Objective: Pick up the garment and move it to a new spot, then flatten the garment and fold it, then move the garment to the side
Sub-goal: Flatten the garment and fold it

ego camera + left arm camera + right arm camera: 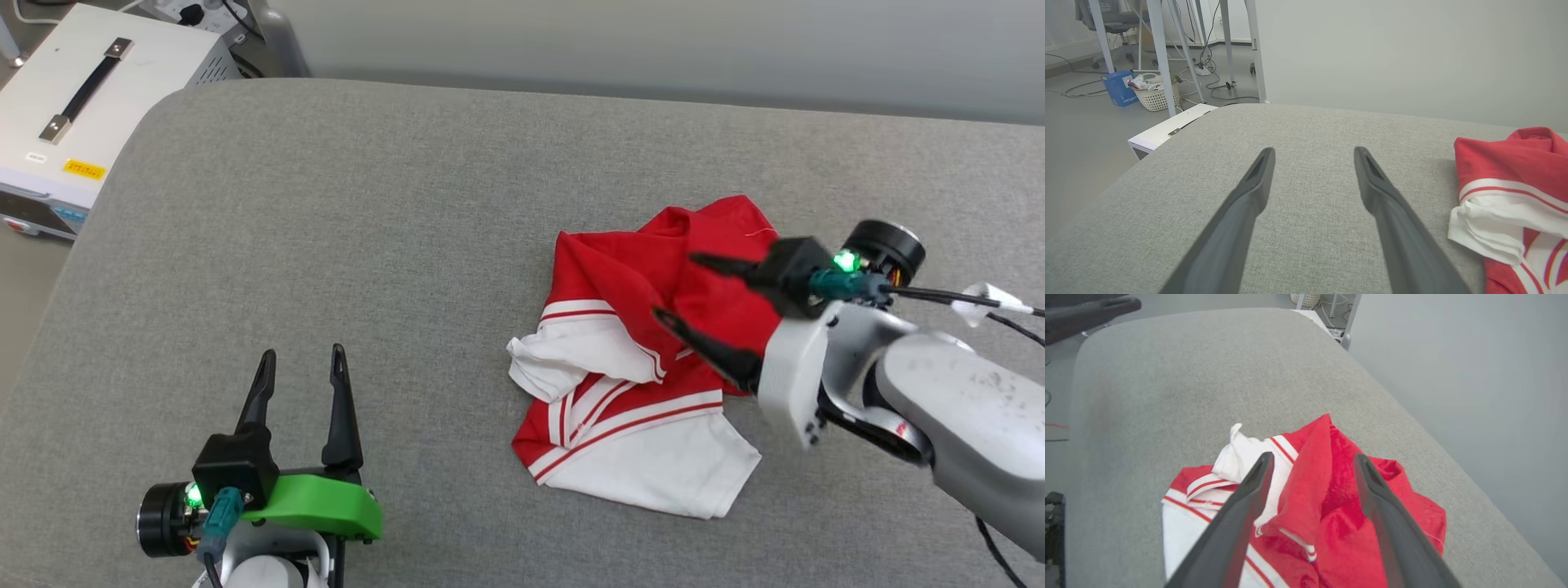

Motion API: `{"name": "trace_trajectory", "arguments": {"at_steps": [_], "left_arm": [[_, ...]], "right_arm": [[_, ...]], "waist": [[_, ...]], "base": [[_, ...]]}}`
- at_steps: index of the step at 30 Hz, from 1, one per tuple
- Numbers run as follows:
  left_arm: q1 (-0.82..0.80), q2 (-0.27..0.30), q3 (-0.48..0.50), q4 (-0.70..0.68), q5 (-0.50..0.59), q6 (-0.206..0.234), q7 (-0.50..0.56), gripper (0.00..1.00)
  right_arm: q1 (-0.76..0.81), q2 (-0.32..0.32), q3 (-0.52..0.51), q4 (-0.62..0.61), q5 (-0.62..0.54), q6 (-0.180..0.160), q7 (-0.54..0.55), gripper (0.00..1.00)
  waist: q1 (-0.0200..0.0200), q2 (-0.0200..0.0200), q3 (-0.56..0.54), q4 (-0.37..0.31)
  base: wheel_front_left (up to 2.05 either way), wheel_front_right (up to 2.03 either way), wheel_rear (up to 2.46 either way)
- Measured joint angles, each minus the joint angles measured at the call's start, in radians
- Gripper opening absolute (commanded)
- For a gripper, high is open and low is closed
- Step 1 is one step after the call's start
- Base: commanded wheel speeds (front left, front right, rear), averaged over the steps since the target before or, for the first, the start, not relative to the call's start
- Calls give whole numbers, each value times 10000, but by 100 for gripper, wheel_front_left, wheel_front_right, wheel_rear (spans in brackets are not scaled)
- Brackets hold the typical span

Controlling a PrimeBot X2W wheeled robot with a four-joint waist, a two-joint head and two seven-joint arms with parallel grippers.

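Writing, case: we see a yellow label point(84, 169) on the white case point(49, 155), far ahead of the left claw point(302, 353) and off to its left. The print is too small for us to read.
Writing, box: the blue box point(1118, 87) on the floor, far ahead and left of the left claw, carries pale print that is too blurred for us to read.
Writing, garment: the garment point(637, 359) lies crumpled. The folds facing us show red cloth, white sleeve and red-and-white striped trim.
Right claw: the right claw point(676, 286) has its fingers spread wide with nothing pinched between them. We cannot tell whether the tips touch the cloth.
Left claw: its fingers are wide apart and empty above the bare grey pad point(367, 245).
Garment vs right claw: it lies directly beneath and ahead of the fingers. In the right wrist view a raised red fold sits between the two fingers, and white sleeve and striped trim lie under the left-hand one.
Garment vs left claw: it lies off to the claw's right, well apart. In the left wrist view the nearest edge of the bundle lies just past the right finger, on the pad.
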Motion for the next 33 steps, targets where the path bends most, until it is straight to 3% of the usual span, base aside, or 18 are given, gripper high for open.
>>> {"name": "trace_trajectory", "arguments": {"at_steps": [7,12,28,29,30,33], "left_arm": [[8,0,-146,-31,0,-12,0,100],[-34,0,-314,-31,-8,-10,0,100],[-639,0,-585,50,-295,92,0,100],[-660,0,-594,67,-299,98,0,100],[-676,0,-596,75,-301,104,0,100],[-680,0,-562,127,-303,105,0,100]], "right_arm": [[-374,-1632,1210,-2418,1239,0,3816,100],[-360,-2092,1620,-3168,1766,0,5827,100],[932,-1298,1549,-1839,1087,-4,6849,100],[941,-1277,1519,-1806,1024,-2,6744,37],[941,-1244,1517,-1774,928,6,6560,0],[892,-1152,1534,-1513,905,0,5708,0]], "waist": [[0,0,126,70],[0,0,329,222],[0,0,1456,761],[0,0,1501,775],[0,0,1521,777],[0,0,1463,754]], "base": [[0,0,0],[0,0,0],[0,0,0],[0,0,0],[0,0,0],[0,0,0]]}}
